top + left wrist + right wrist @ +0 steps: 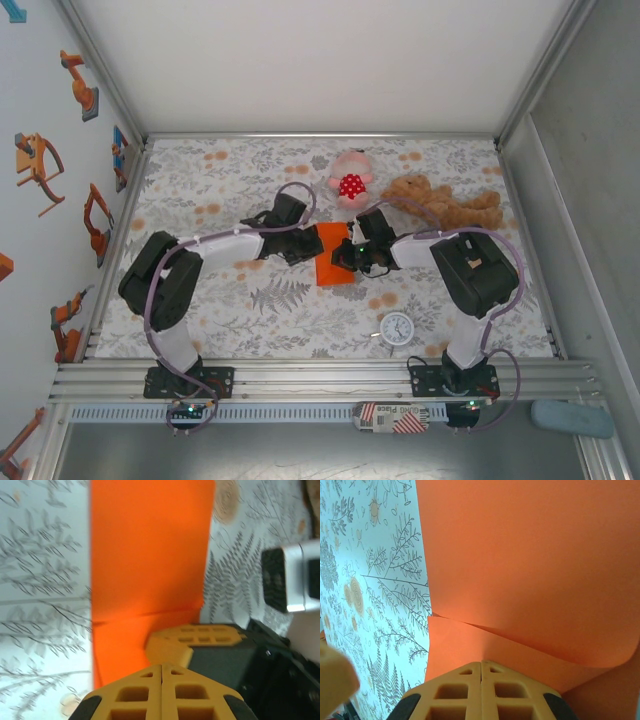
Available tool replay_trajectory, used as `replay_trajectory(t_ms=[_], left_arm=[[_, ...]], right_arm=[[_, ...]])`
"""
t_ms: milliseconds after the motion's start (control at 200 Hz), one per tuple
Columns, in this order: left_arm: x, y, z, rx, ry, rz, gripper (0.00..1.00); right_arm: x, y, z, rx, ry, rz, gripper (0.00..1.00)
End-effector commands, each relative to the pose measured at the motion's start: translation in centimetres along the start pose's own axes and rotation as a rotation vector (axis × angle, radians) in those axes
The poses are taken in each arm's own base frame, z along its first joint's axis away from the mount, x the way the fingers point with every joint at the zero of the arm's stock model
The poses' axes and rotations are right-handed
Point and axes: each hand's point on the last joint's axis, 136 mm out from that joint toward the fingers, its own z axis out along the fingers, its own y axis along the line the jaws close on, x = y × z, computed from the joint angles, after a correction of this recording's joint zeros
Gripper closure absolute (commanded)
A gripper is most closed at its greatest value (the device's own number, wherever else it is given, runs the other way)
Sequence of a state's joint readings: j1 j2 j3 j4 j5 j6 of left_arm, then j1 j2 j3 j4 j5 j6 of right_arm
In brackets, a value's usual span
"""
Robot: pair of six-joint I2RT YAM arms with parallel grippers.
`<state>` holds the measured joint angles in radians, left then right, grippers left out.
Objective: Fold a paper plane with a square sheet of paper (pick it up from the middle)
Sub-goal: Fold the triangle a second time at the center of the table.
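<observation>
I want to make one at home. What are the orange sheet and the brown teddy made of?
The orange sheet looks like thin matte paper: it shows a sharp crease and curls smoothly. The brown teddy seems soft fuzzy plush fabric, though it is small here.

Top view bright, evenly lit; soft shadows on table. Left wrist view blurred, leaf print smeared. Right wrist view sharper; paper saturated, darker under fold.
</observation>
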<state>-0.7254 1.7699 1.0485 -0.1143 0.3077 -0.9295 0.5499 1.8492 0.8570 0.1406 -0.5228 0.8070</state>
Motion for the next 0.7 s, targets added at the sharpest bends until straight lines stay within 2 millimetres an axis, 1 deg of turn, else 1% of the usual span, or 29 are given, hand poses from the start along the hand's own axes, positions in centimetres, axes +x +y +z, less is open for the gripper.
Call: replay_trajectory(t_ms=[0,40,120,195,280,471,696], left_arm=[[2.3,-0.9,0.2,0.05,0.047,-0.029,0.98],[2.8,-1.2,0.4,0.052,0.054,-0.022,0.98],[3.9,-1.2,0.7,0.032,0.069,-0.009,0.97],[4.8,-0.6,1.0,-0.004,0.081,-0.002,0.96],[5.2,0.4,1.4,-0.035,0.088,-0.015,0.95],[5.5,1.6,1.9,-0.071,0.09,-0.028,0.95],[5.1,1.7,2.6,-0.081,0.085,-0.021,0.95]], right_arm=[[2.6,-6.1,0.6,0.191,0.062,0.091,1.0],[2.6,-6.0,0.6,0.191,0.062,0.091,1.0],[2.6,-6.1,0.6,0.193,0.064,0.093,1.0],[2.6,-6.1,0.5,0.194,0.064,0.093,1.0],[2.6,-6.1,0.5,0.192,0.063,0.091,1.0],[2.6,-6.0,0.5,0.192,0.065,0.093,1.0],[2.4,-6.0,0.5,0.191,0.061,0.093,1.0]])
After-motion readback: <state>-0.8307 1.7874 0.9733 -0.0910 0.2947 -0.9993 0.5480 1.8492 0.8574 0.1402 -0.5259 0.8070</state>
